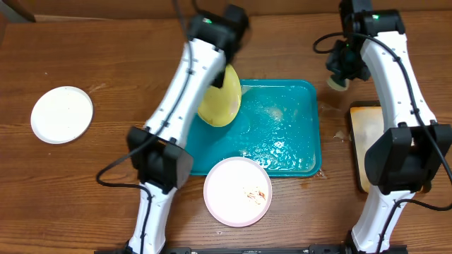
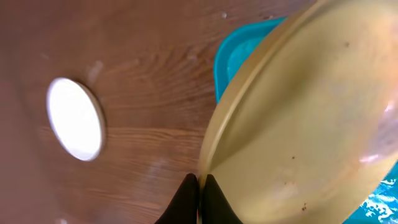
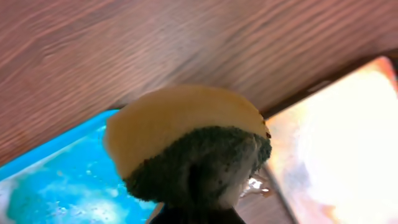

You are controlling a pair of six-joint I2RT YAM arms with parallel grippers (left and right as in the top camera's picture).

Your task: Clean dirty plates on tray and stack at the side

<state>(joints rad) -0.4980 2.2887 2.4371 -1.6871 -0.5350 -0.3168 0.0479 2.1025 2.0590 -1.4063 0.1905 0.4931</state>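
Gripping the yellow plate (image 2: 311,118) by its rim, the left gripper (image 2: 200,182) is clenched on the edge. It holds the plate steeply tilted over the left end of the tray (image 1: 296,141). The right gripper (image 1: 341,74) is clamped on a sponge (image 3: 186,143) above the table, just beyond the tray's far right corner. One white plate (image 1: 62,114) lies well apart to the left. A smeared plate (image 1: 238,191) overlaps the tray's near rim.

Handling judgement: the plates appear light, rigid and, when wet, slippery. A thin rim pinch may swing or slip under scrubbing pressure. Take hold at the rim, with the fingers well over the lip.
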